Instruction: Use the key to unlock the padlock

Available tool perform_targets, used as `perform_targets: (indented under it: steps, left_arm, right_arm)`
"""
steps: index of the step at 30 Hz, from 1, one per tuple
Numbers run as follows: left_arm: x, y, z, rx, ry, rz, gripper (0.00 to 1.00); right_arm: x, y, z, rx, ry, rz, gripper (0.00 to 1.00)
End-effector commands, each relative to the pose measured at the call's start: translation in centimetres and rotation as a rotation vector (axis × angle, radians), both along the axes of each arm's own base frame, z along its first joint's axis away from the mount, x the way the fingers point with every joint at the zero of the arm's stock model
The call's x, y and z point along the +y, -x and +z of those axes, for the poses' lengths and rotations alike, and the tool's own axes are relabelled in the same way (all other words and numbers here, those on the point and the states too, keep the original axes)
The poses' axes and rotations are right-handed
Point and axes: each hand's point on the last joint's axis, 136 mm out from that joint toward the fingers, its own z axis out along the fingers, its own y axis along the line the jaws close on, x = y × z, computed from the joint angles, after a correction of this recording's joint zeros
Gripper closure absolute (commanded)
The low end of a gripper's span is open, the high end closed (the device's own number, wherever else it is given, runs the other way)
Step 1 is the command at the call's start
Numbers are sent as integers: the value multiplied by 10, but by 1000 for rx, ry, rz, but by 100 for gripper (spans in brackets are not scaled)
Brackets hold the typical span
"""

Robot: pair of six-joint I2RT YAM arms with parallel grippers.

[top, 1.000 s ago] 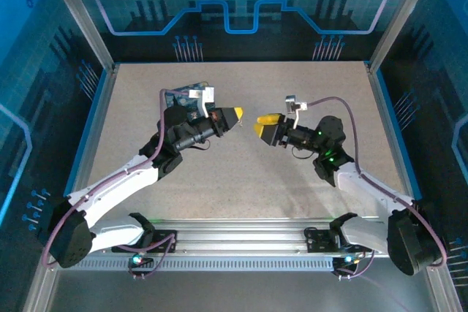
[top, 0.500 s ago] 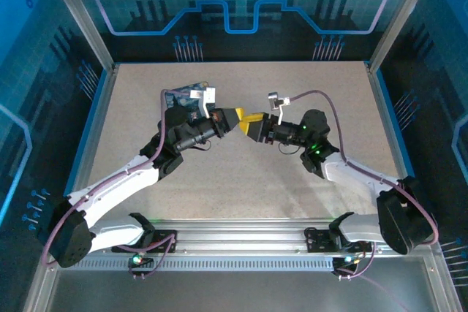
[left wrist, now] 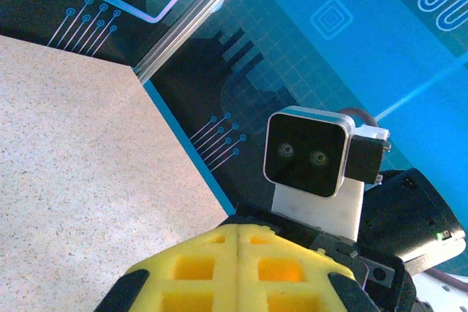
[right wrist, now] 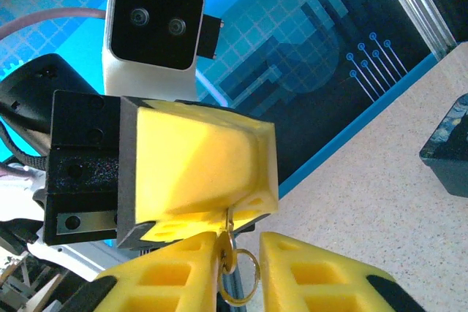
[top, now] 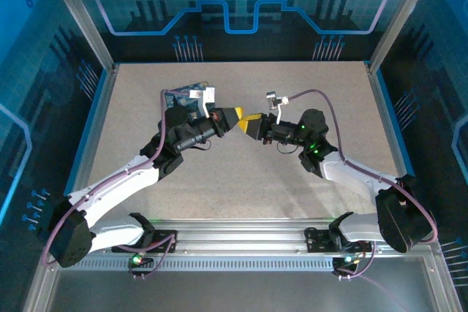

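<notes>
A small brass-coloured key [right wrist: 227, 252] with a wire ring [right wrist: 254, 259] hangs out of the seam of my left gripper's yellow pads [right wrist: 197, 166]. My left gripper [top: 238, 116] [left wrist: 240, 230] is shut, its pads pressed flat together on the key's blade. My right gripper [top: 251, 120] [right wrist: 238, 237] meets it tip to tip above mid-table. Its jaws straddle the key's head: the left pad [right wrist: 183, 268] touches it and the right pad [right wrist: 307, 268] stands a little off. The padlock is hidden.
A dark blue tin [top: 191, 93] lies on the speckled table behind the left arm. Blue walls and metal posts [top: 80, 20] ring the table. Each wrist view faces the other arm's camera [left wrist: 306, 153].
My right arm has swung left to meet the left gripper, and its jaws have narrowed around the hanging key. The left arm has stayed still.
</notes>
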Motion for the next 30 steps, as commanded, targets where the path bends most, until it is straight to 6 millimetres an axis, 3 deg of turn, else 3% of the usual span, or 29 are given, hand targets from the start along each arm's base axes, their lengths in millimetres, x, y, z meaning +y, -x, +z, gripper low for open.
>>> perform_targets:
  steps: [1, 12, 24, 26, 30]
  left_arm:
    - [-1, 2, 17, -51, 24, -3, 100]
    - [3, 2, 19, -58, 30, 17, 100]
    - [9, 5, 18, -66, 26, 40, 98]
    - [9, 4, 18, -67, 24, 38, 93]
    - [12, 2, 17, -69, 4, 49, 67]
  right_arm:
    - [2, -1, 8, -19, -8, -9, 83]
    - [-8, -3, 2, 3, 5, -45, 96]
    - [-24, -7, -4, 26, 27, -102, 100]
    - [-25, -7, -6, 29, 40, -104, 100]
    - [-28, -6, -12, 29, 80, -121, 100]
